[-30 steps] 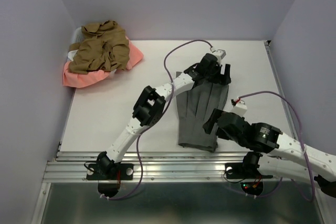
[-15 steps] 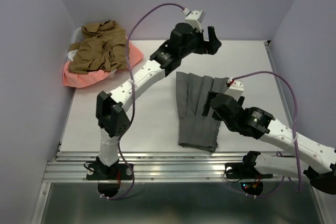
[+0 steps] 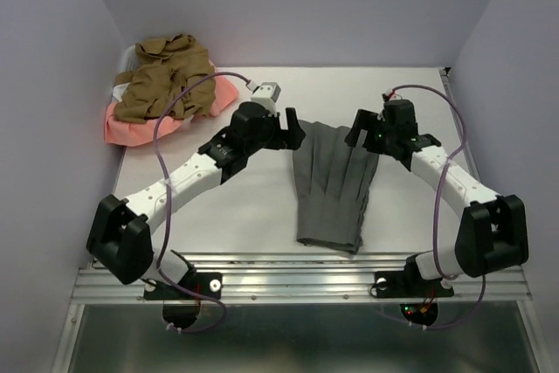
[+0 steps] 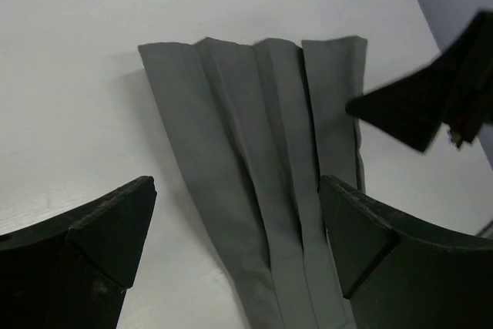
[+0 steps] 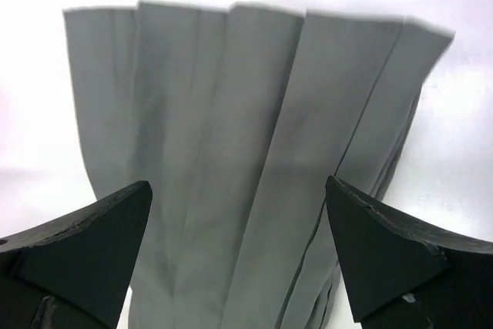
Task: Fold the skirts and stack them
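Grey skirt [image 3: 330, 189] lay flat on the table [image 3: 253, 224], left end effector [image 4: 235, 190] and right end effector [image 5: 239, 198] spread empty over its far edge; unequal corner grasps could skew the fold.

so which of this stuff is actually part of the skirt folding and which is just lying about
Part of the job:
- grey skirt, flat in the middle of the table
- tan skirt, heaped at the back left
- pink skirt, under the tan one

Just there:
- white basket, only a sliver showing by that heap
- table
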You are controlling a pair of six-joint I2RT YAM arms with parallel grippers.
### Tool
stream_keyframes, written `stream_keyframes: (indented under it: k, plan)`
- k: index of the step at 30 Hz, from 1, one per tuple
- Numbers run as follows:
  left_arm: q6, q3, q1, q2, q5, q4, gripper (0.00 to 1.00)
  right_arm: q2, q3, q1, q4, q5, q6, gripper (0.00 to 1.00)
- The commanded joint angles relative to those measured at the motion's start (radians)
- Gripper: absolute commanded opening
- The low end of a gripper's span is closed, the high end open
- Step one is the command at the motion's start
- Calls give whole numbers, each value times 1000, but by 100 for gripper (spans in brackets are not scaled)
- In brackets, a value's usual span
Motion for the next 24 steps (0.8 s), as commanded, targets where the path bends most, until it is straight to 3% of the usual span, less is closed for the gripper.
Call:
stream_keyframes:
  k: [1, 4, 6, 9, 13, 17, 24]
  plan:
    - [10, -106, -37, -119, 167, 218, 99, 43, 21, -171, 261, -394, -87, 100]
    - [34, -178, -108, -106, 334, 409, 99, 105, -19, -279, 410, -704, -93, 100]
    - [54, -181, -143, -67, 384, 442, 99, 153, -10, -294, 450, -850, -96, 100]
    - [83, -114, -223, 33, 476, 446, 99, 251, 9, -294, 485, -948, -106, 100]
    - [142, -48, -312, 161, 567, 472, 99, 323, -13, -294, 548, -935, -100, 100]
    - [156, -13, -373, 307, 743, 551, 99, 377, -10, -294, 550, -901, -132, 100]
    - [196, -26, -384, 505, 799, 617, 99, 492, 13, -304, 554, -887, -156, 100]
